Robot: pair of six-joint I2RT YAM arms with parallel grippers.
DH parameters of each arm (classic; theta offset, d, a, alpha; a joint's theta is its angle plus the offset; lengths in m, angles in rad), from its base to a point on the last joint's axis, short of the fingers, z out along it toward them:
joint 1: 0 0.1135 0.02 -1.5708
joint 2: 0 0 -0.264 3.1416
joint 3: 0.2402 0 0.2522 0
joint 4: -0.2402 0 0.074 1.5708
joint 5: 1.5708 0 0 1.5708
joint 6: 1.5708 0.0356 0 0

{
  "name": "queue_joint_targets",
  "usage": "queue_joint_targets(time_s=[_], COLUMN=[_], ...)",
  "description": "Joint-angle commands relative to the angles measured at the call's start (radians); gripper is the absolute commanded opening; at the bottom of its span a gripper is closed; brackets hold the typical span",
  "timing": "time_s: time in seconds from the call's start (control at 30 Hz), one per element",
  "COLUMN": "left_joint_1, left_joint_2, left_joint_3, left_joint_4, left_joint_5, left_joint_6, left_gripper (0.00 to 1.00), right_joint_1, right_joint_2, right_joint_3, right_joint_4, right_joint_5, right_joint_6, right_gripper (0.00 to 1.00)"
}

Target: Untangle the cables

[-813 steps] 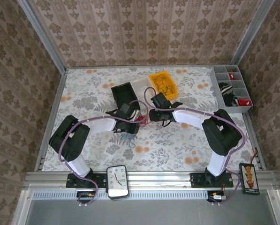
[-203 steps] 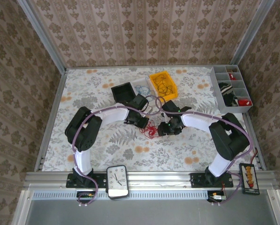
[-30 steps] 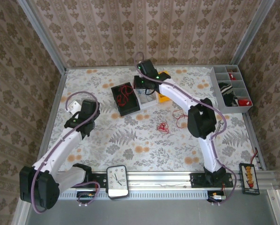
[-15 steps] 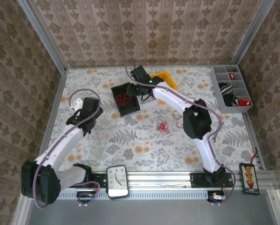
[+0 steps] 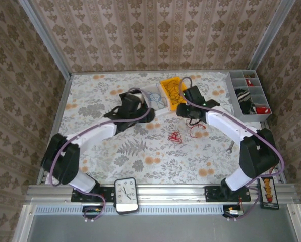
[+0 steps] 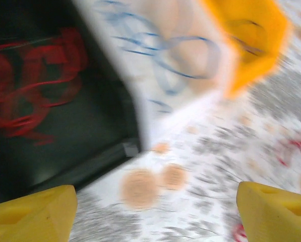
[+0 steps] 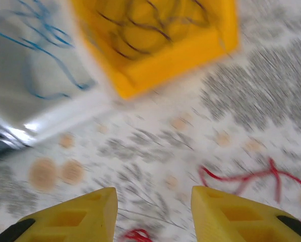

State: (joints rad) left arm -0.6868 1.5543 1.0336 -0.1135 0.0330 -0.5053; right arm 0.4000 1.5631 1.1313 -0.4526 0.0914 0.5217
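Observation:
In the left wrist view, red cables (image 6: 34,91) lie coiled in a black bin (image 6: 89,151). Blue cables (image 6: 175,60) lie in a clear bin (image 5: 156,99), and black cables (image 7: 155,25) in a yellow bin (image 5: 173,89). Two loose red cables (image 5: 175,136) (image 5: 194,128) lie on the floral table. My left gripper (image 6: 155,212) hovers open at the black bin's near corner, with nothing in it. My right gripper (image 7: 153,217) stands open and empty above the table in front of the yellow bin. A long red cable (image 7: 261,176) lies just to its right.
A grey compartment tray (image 5: 248,96) with small parts stands at the back right. A clock (image 5: 126,194) sits on the front rail between the arm bases. Walls close off the table on three sides.
The right gripper opened over the black bin and left a red cable there. It then swung back right to in front of the yellow bin. The left arm swept in from the left to the black bin.

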Motion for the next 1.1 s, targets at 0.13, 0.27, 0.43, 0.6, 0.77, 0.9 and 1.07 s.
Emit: queue_joint_targets(time_s=[0.13,0.27,0.43,0.6,0.77,0.9,1.07], left_joint_1=[-0.091,-0.143,-0.185,-0.197,-0.207,-0.204,-0.157], left_joint_2=[0.228,0.325,0.452,0.542,0.579,0.584,0.432], left_joint_3=[0.203,0.329,0.461,0.553,0.582,0.598,0.516], left_joint_4=[-0.07,-0.214,-0.386,-0.455,-0.485,-0.489,-0.337], left_joint_5=[0.332,0.37,0.352,0.35,0.364,0.337,0.277], left_joint_6=[0.238,0.381,0.5,0.512,0.519,0.51,0.429], left_gripper=[0.77,0.74,0.7,0.55,0.4,0.14,0.0], right_joint_1=[-0.092,-0.135,-0.213,-0.233,-0.233,-0.234,-0.233], right_joint_2=[-0.065,-0.087,-0.102,-0.113,-0.133,-0.147,-0.154], right_joint_3=[-0.088,-0.115,-0.129,-0.116,-0.129,-0.135,-0.142], right_joint_4=[-0.128,-0.125,-0.095,-0.089,-0.089,-0.058,-0.048], right_joint_5=[0.011,0.003,-0.051,-0.079,-0.083,-0.085,-0.091], right_joint_6=[0.025,0.048,0.08,0.064,0.072,0.075,0.07], right_gripper=[0.45,0.45,0.45,0.45,0.45,0.45,0.45])
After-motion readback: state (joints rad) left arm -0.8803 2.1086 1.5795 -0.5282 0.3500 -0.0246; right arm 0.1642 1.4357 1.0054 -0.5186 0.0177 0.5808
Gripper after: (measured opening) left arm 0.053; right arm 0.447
